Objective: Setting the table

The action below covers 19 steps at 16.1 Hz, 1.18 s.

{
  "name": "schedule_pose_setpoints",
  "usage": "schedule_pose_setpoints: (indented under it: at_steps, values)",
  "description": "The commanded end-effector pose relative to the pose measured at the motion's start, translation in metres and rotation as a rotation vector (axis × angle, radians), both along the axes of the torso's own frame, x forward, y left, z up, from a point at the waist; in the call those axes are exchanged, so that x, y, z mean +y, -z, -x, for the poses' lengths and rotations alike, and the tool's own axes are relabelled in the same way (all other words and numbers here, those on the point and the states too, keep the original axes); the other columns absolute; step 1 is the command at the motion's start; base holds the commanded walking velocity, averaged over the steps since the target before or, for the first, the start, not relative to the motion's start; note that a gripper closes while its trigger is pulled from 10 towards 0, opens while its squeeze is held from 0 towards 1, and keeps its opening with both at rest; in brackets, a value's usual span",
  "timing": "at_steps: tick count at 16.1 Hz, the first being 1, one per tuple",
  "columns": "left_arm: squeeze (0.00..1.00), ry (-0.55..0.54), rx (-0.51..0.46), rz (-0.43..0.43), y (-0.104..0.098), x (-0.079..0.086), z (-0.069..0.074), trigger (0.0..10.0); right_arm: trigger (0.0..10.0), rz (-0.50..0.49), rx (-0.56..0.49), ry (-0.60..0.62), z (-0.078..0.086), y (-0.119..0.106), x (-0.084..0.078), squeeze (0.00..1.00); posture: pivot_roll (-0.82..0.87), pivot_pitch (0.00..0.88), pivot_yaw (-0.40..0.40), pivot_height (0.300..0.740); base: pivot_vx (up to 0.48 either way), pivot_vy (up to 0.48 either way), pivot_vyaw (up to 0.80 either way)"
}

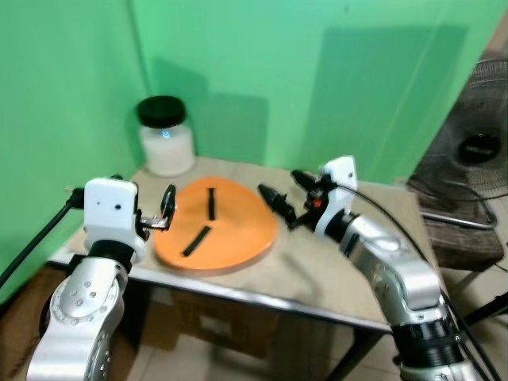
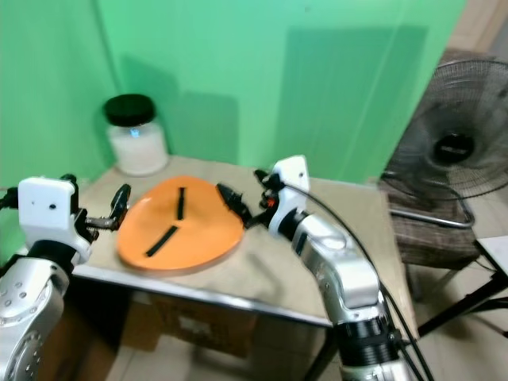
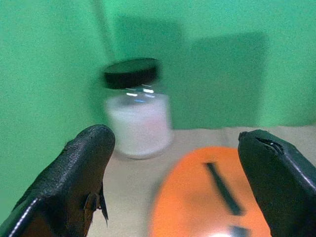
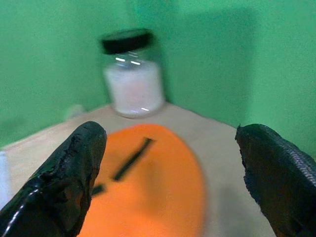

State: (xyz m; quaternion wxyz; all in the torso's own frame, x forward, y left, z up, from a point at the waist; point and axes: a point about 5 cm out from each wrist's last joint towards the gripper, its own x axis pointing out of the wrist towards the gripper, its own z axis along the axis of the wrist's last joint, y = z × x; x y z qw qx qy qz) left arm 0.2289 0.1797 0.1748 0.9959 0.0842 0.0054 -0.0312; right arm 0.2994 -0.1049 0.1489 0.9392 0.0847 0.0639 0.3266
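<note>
Your orange plate [image 1: 216, 225] lies flat on the table [image 1: 317, 278], left of centre in the left eye view, with two black strips [image 1: 211, 202] lying on its face. Your left gripper [image 1: 167, 208] hovers at the plate's left edge and your right gripper [image 1: 279, 198] at its right edge; both have their fingers spread wide with nothing between them, as each wrist view confirms. I judge you are at the approach to the plate, lining up both sides before a grasp. The next move calls for lowering the fingers to the rim and closing on it evenly, since a flat plate gives little edge to catch. A jar [image 1: 165, 136] of white stuff with a black lid stands at the upper left, in the table's back corner. Green walls [image 1: 317, 71] close the corner, and a fan [image 1: 472, 155] stands at the right edge.
</note>
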Motion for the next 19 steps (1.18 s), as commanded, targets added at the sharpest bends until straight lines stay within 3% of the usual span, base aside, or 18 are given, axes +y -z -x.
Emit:
schedule_pose_setpoints:
  at_steps: [1, 3, 4, 6, 12, 15, 19]
  values:
    - [0.00, 0.071, 0.024, -0.009, 0.002, -0.003, -0.003, 10.0, 10.0, -0.011, 0.023, 0.012, -0.003, 0.001, -0.003, 0.00, 0.01, 0.000, -0.012, 0.740, 0.000, 0.000, 0.00]
    - [0.00, 0.176, 0.107, -0.082, 0.015, 0.003, -0.007, 10.0, 10.0, -0.015, 0.029, 0.004, -0.005, 0.001, -0.001, 0.00, 0.01, 0.000, -0.012, 0.740, 0.000, 0.000, 0.00]
    - [0.00, 0.213, 0.175, -0.168, 0.026, 0.015, -0.012, 10.0, 10.0, -0.014, 0.022, -0.008, -0.007, 0.000, 0.002, 0.00, 0.01, 0.000, -0.008, 0.740, 0.000, 0.000, 0.00]
    - [0.00, 0.213, 0.218, -0.213, 0.032, 0.035, -0.023, 10.0, 10.0, -0.020, 0.019, -0.031, -0.008, -0.002, 0.003, 0.00, 0.00, 0.000, -0.007, 0.740, 0.000, 0.000, 0.00]
    - [0.00, 0.321, 0.314, -0.246, 0.064, 0.060, -0.037, 10.0, 10.0, -0.021, 0.058, -0.134, 0.000, 0.000, 0.002, 0.00, -0.01, 0.000, -0.008, 0.740, 0.000, 0.000, 0.00]
    - [0.00, 0.333, 0.355, -0.304, 0.077, 0.069, -0.034, 10.0, 10.0, -0.006, 0.062, -0.132, 0.001, 0.003, -0.002, 0.00, -0.01, 0.000, -0.001, 0.740, 0.000, 0.000, 0.00]
    - [0.00, 0.328, 0.375, -0.287, 0.092, 0.070, -0.027, 10.0, 10.0, 0.017, 0.078, -0.153, -0.005, 0.006, 0.006, 0.00, -0.01, 0.000, -0.012, 0.740, 0.000, 0.000, 0.00]
